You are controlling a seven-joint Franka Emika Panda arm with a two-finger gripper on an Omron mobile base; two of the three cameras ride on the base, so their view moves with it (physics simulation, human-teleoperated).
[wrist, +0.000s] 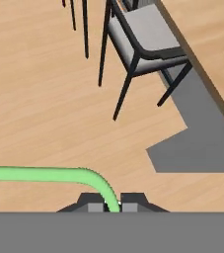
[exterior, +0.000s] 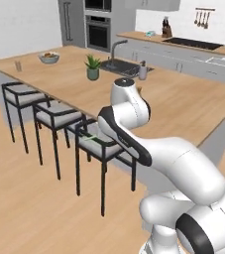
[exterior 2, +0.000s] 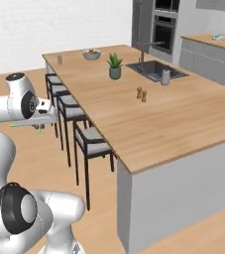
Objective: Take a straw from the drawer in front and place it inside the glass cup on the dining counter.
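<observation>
Straw (wrist: 44, 174), light green, is pinched between the two dark fingertips (wrist: 93, 202) of the gripper (wrist: 112, 203), which are closed tight on its end; from there it bends and runs off to the left edge of the hand view. That view looks down on wood floor, with a stool (wrist: 143, 39) and the grey side of the dining counter (wrist: 202, 123) at upper right.

The right base view puts the gripper (exterior 2: 38, 127) out over the floor beside the row of stools (exterior 2: 91, 141), off the counter's near long side, with a thin green line of straw (exterior 2: 20, 125) sticking out from it toward the left. In the left base view the arm's elbow covers the hand, and just a green sliver (exterior: 91, 139) shows in front of the nearest stool (exterior: 101, 149).

Both base views show the glass cup (exterior: 18, 65) standing at the far end of the counter (exterior: 183, 106), near the fruit bowl (exterior: 49, 57) and well apart from the gripper. A potted plant (exterior: 92, 67) and the sink (exterior: 119, 67) lie nearer the middle.
</observation>
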